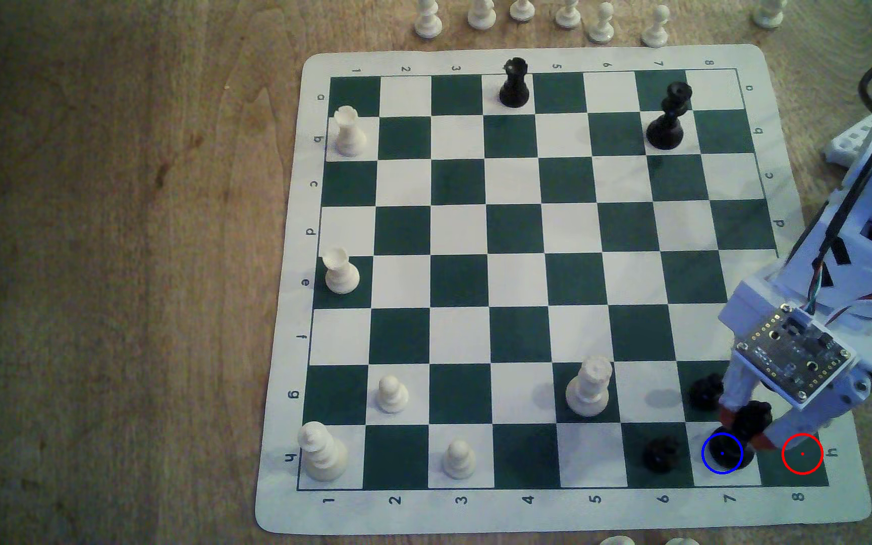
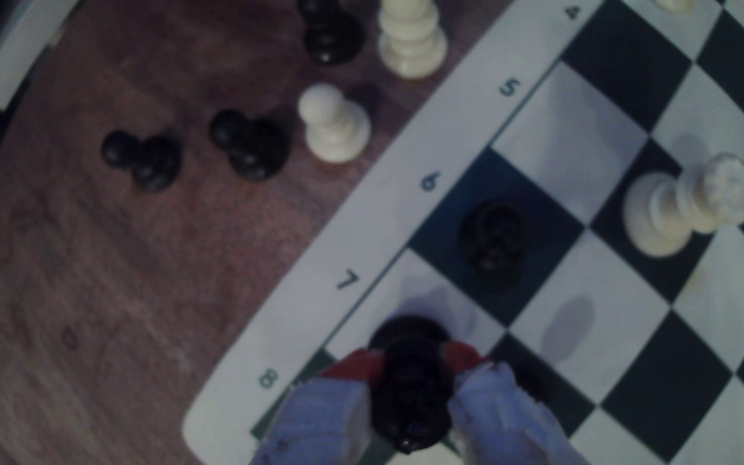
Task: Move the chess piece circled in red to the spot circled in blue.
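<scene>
Setting down, by the look of it: gripper clenching the chess piece circled in red at the lower right of the exterior frame, red-tipped fingers pressing either side of the slim black body. Base of the piece lying over the spot circled in blue, the white square in the bottom row under the "7" column, with the red ring on the dark corner square just to its right standing bare. Not possible to tell whether the base is resting on the board or hanging just above it; the piece appears to be leaning slightly toward the frame's right in the exterior view. Two black pawns crowding the target: one on the dark square just left of it, another on the dark square directly above, partly behind the gripper. A white piece standing well clear, further left. Judging the carry as nearly finished. Next calling for seating the base flat and centred in the ring, releasing the grip gently, then lifting straight up, avoiding any brush against the knobbed top or the neighbouring pawns.
</scene>
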Tool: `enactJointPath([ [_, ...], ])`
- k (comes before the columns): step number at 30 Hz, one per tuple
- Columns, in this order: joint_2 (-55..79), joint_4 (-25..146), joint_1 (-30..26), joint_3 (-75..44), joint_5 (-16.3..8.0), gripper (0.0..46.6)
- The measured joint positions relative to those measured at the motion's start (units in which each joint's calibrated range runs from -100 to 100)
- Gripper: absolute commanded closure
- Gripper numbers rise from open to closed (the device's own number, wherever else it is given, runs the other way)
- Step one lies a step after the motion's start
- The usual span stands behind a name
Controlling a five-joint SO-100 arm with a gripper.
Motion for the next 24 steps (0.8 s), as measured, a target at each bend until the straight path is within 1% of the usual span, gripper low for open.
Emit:
enactJointPath([
  [4,0.0,0.0,1.0,-0.5,0.2,45.0],
  [13,0.0,-0.5,1.0,-1.2,0.2,45.4],
  [17,1.1,-1.0,1.0,-1.2,0.2,44.4],
  [19,1.8,-1.7,1.0,-1.2,0.2,39.7],
  [20,1.8,-1.8,1.0,-1.2,0.2,34.8],
  [22,1.8,-1.8,1.0,-1.2,0.2,20.3],
  [24,1.8,-1.8,1.0,-1.2,0.1,18.8],
])
